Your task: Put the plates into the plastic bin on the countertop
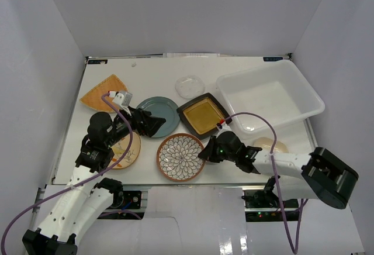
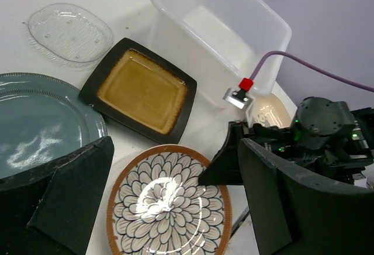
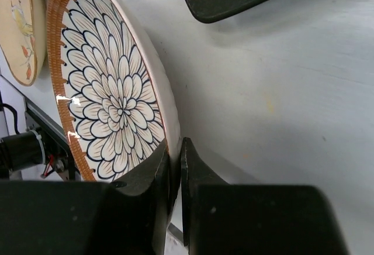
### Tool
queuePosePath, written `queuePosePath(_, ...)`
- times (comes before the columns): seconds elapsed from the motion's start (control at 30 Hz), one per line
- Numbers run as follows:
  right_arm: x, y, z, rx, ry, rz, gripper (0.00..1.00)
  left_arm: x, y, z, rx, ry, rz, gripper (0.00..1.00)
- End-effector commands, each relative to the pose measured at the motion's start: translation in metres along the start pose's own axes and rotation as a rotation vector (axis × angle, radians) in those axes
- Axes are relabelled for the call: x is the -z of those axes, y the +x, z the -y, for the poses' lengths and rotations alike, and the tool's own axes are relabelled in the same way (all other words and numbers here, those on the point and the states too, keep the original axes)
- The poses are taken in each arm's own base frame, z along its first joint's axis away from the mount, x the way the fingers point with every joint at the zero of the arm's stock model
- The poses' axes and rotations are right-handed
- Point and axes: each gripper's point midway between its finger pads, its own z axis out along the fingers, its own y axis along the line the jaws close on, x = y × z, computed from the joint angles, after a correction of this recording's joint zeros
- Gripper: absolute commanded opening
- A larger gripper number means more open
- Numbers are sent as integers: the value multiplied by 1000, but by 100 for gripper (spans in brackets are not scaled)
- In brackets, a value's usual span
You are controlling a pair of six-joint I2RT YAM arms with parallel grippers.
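Right fingers (image 3: 140, 199) pinch the petal-patterned plate (image 1: 180, 157) — left fingers (image 2: 70, 190) gape wide, empty.

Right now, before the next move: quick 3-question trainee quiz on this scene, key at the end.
1. Multiple choice: which plate does the right end effector pinch by its rim? A) black square plate B) petal-patterned plate C) clear glass plate
2. True or false: the plastic bin already holds a plate.
3. Fill in: the left end effector has its jaws ____.

Key: 1 B; 2 false; 3 open.
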Motion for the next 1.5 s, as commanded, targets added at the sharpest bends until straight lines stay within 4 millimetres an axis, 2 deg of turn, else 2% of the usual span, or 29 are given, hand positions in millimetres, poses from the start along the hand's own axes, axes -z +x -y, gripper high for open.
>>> queuePosePath(0.0,29,-42,-51,79,-145,151,8,2,-19,4,-14,-13,50,98)
queuePosePath(0.03,49,-66,-79,135,-206,234,8,2,-20,1,-9,-33,57,98)
queuePosePath(0.1,72,-98,-94,186,-202,349,8,1,-20,-5,10,-67,60,98)
queuePosePath(0.13,96,-125,-108,225,-211,427,8,1,-21,-10,17,-97,67,98)
queuePosePath(0.17,109,-141,-113,239,-214,472,8,2,-20,-12,22,-109,68,98)
queuePosePath(0.23,141,-189,-114,243,-185,592,8,2,-21,-14,37,-122,72,98)
queuePosePath(0.27,151,-203,-112,261,-171,624,8,0,-19,-15,47,-126,67,98)
queuePosePath(0.3,166,-231,-97,249,-123,690,8,-1,-18,-16,55,-127,61,98)
queuePosePath(0.37,190,-262,-83,261,-37,783,8,-4,-13,-17,81,-124,37,98)
queuePosePath(0.4,201,-285,-59,239,49,838,8,-5,-11,-17,87,-126,30,98)
queuePosePath(0.47,216,-308,-39,209,116,888,8,-6,-9,-20,92,-137,17,98)
queuePosePath(0.5,226,-323,-12,172,178,914,8,-6,-9,-20,88,-138,15,98)
queuePosePath(0.53,232,-331,2,148,223,936,8,-6,-9,-21,81,-139,17,98)
queuePosePath(0.57,241,-343,29,106,297,962,8,-6,-9,-20,80,-139,16,98)
queuePosePath(0.67,245,-354,73,45,410,967,8,-5,-9,-20,75,-136,18,98)
queuePosePath(0.7,240,-356,96,24,465,941,8,-5,-10,-20,74,-139,19,98)
queuePosePath(0.73,237,-357,109,12,502,929,8,-5,-9,-19,72,-136,18,98)
queuePosePath(0.87,209,-347,170,-67,631,825,8,-6,-8,-18,69,-126,11,98)
queuePosePath(0.93,198,-343,183,-81,640,790,8,-6,-7,-18,67,-124,7,98)
queuePosePath(0.97,186,-339,195,-93,646,754,8,-6,-7,-17,65,-122,7,98)
queuePosePath(1.07,171,-335,209,-106,657,699,17,-7,-6,-17,66,-121,0,98)
queuePosePath(1.1,168,-333,213,-112,664,689,30,-7,-5,-17,66,-120,-2,98)
queuePosePath(1.13,167,-332,217,-117,681,683,37,-8,-5,-18,67,-120,-3,98)
queuePosePath(1.17,168,-331,218,-118,687,684,59,-7,-5,-17,65,-120,-5,98)
queuePosePath(1.27,181,-334,212,-120,703,724,99,-8,-4,-18,63,-123,-9,98)
queuePosePath(1.3,186,-337,207,-109,698,741,96,-8,-4,-18,62,-123,-10,98)
queuePosePath(1.4,206,-349,174,-43,639,791,90,-9,-4,-19,61,-127,-14,98)
queuePosePath(1.43,212,-351,150,7,580,810,90,-9,-5,-20,57,-130,-11,98)
queuePosePath(1.47,211,-350,136,35,543,811,90,-8,-5,-21,54,-135,-10,98)
